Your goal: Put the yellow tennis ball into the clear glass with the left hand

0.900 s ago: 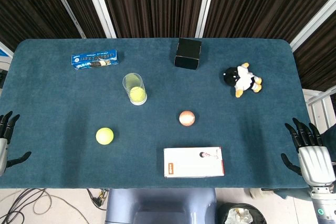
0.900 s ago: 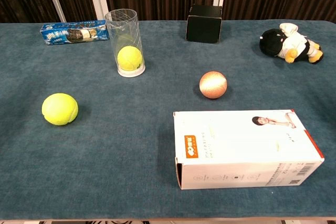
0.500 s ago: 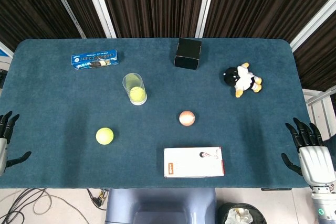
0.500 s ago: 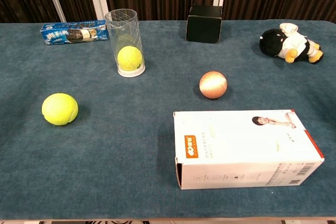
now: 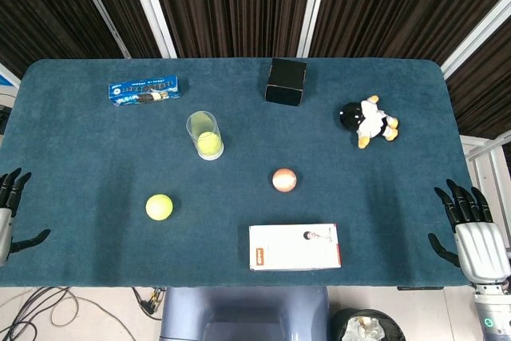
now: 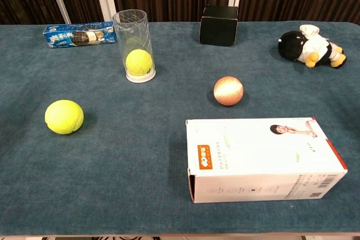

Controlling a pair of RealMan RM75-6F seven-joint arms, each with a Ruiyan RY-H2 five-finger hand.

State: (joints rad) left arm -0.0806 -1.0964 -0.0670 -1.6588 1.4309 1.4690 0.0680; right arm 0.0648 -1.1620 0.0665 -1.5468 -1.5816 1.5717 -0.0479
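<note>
- Blue felt covers the table [image 5: 80,149] in front of us, seen from our head view above and our chest view lower down.
- One yellow tennis ball [image 5: 159,207] lies loose on the felt, toward our left and near the front edge.
- Our left hand [image 5: 6,217] waits at the table's left edge with fingers spread, holding nothing. The loose ball lies to its right, well apart, and slightly nearer the middle of the table.
- Our right hand [image 5: 471,233] rests at the right edge, also spread and holding nothing. It is much farther from the ball, so the left hand is the nearer one.
- Beyond the ball, away from us and a little right, stands the clear glass [image 5: 203,133], upright. A second yellow ball [image 6: 139,61] already sits inside it.
- Also on the table: a blue cookie packet [image 5: 144,90], a black box [image 5: 286,81], a plush penguin toy [image 5: 367,120], a copper-coloured ball [image 5: 284,180] and a white carton [image 5: 295,247] lying flat.
</note>
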